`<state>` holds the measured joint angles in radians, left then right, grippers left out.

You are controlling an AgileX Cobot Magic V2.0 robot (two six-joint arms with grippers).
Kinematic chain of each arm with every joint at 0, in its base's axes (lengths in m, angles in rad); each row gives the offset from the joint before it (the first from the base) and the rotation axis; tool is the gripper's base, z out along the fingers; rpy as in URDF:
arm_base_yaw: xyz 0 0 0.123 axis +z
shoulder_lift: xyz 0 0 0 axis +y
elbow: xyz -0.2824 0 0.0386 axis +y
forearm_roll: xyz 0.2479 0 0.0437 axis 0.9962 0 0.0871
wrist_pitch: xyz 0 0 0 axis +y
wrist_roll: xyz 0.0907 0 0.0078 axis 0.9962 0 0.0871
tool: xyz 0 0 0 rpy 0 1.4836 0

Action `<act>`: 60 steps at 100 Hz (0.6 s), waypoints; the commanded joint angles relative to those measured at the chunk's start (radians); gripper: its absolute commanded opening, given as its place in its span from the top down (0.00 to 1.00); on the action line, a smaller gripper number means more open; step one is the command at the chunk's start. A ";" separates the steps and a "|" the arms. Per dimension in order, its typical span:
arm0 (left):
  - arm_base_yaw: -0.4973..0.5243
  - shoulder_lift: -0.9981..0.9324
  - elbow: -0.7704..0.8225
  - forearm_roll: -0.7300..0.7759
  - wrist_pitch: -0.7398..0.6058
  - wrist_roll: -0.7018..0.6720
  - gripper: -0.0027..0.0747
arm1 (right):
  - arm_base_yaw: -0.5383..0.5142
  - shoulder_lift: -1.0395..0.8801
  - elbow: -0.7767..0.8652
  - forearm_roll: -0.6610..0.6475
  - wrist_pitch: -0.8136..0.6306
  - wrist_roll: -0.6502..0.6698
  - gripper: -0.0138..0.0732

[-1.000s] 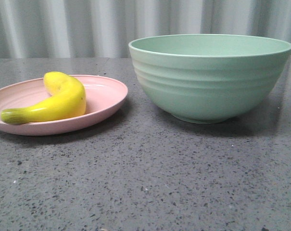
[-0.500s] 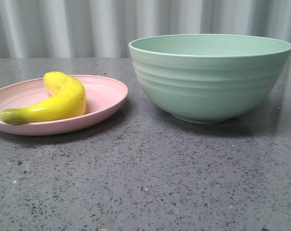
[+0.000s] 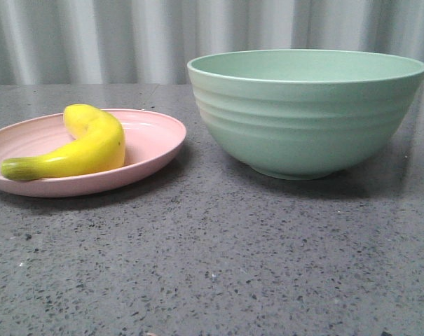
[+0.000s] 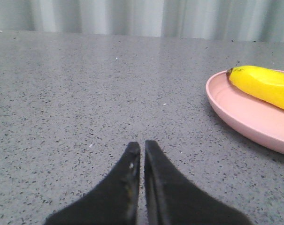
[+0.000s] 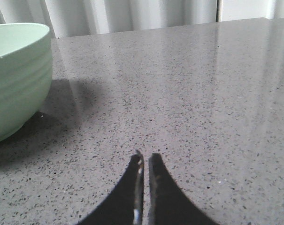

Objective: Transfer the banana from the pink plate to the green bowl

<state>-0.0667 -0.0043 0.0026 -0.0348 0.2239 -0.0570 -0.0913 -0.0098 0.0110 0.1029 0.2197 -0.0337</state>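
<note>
The yellow banana (image 3: pixel 89 145) lies on the pink plate (image 3: pixel 155 143) at the left of the front view, its green stem toward the front left. The mint-green bowl (image 3: pixel 306 115) stands to the right of the plate. Neither gripper shows in the front view. In the left wrist view my left gripper (image 4: pixel 142 146) is shut and empty, low over the table, with the plate (image 4: pixel 245 117) and banana (image 4: pixel 264 84) off to one side and farther ahead. In the right wrist view my right gripper (image 5: pixel 145 157) is shut and empty; the bowl (image 5: pixel 15 79) stands off to one side.
The table (image 3: pixel 219 259) is dark grey speckled stone. A pale pleated curtain (image 3: pixel 92 38) hangs behind it.
</note>
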 commanded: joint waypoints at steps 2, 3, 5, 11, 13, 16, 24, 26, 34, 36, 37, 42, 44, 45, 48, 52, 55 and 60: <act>0.003 -0.029 0.011 -0.010 -0.087 -0.006 0.99 | -0.004 -0.019 0.023 -0.003 -0.079 0.004 0.91; 0.003 -0.029 0.011 -0.010 -0.087 -0.006 0.99 | -0.004 -0.019 0.023 -0.005 -0.078 0.004 0.91; 0.003 -0.029 0.011 -0.010 -0.087 -0.006 0.99 | -0.004 -0.019 0.023 -0.020 -0.078 -0.009 0.91; 0.003 -0.029 0.011 -0.010 -0.089 -0.006 0.99 | -0.004 -0.019 0.023 -0.055 -0.088 -0.023 0.91; 0.003 -0.029 0.011 -0.010 -0.089 -0.006 0.99 | -0.004 -0.019 0.023 -0.065 -0.091 -0.023 0.91; 0.003 -0.029 0.011 -0.010 -0.091 -0.006 0.99 | -0.004 -0.019 0.023 -0.071 -0.102 -0.023 0.91; 0.003 -0.029 0.011 -0.010 -0.098 -0.006 0.99 | -0.004 -0.019 0.023 -0.089 -0.134 -0.023 0.91; 0.003 -0.029 0.011 -0.010 -0.098 -0.006 0.99 | -0.004 -0.019 0.023 -0.096 -0.149 -0.023 0.91; 0.003 -0.029 0.011 -0.010 -0.098 -0.006 0.99 | -0.004 -0.019 0.023 -0.111 -0.178 -0.023 0.91; 0.003 -0.029 0.011 -0.010 -0.098 -0.006 0.99 | -0.004 -0.019 0.023 -0.113 -0.180 -0.023 0.91; 0.003 -0.029 0.011 -0.010 -0.098 -0.006 0.99 | -0.004 -0.019 0.023 -0.113 -0.182 -0.023 0.91; 0.003 -0.029 0.011 -0.010 -0.098 -0.006 0.99 | -0.004 -0.019 0.023 -0.113 -0.182 -0.023 0.91; 0.003 -0.029 0.011 -0.010 -0.098 -0.006 0.99 | -0.004 -0.019 0.023 -0.113 -0.182 -0.023 0.91; 0.003 -0.029 0.011 -0.010 -0.099 -0.006 0.99 | -0.004 -0.019 0.023 -0.113 -0.182 -0.023 0.91; 0.003 -0.029 0.011 -0.010 -0.103 -0.006 0.99 | -0.004 -0.019 0.023 -0.113 -0.182 -0.023 0.91; 0.003 -0.029 0.009 -0.010 -0.105 -0.006 0.99 | -0.004 -0.019 0.023 -0.113 -0.185 -0.023 0.91; 0.003 -0.029 0.009 -0.010 -0.105 -0.006 0.99 | -0.004 -0.019 0.023 -0.113 -0.189 -0.023 0.91; 0.003 -0.029 0.009 -0.010 -0.105 -0.006 0.99 | -0.004 -0.019 0.023 -0.103 -0.209 -0.021 0.91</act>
<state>-0.0667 -0.0043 0.0026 -0.0348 0.2073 -0.0570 -0.0913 -0.0098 0.0110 0.0000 0.1186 -0.0490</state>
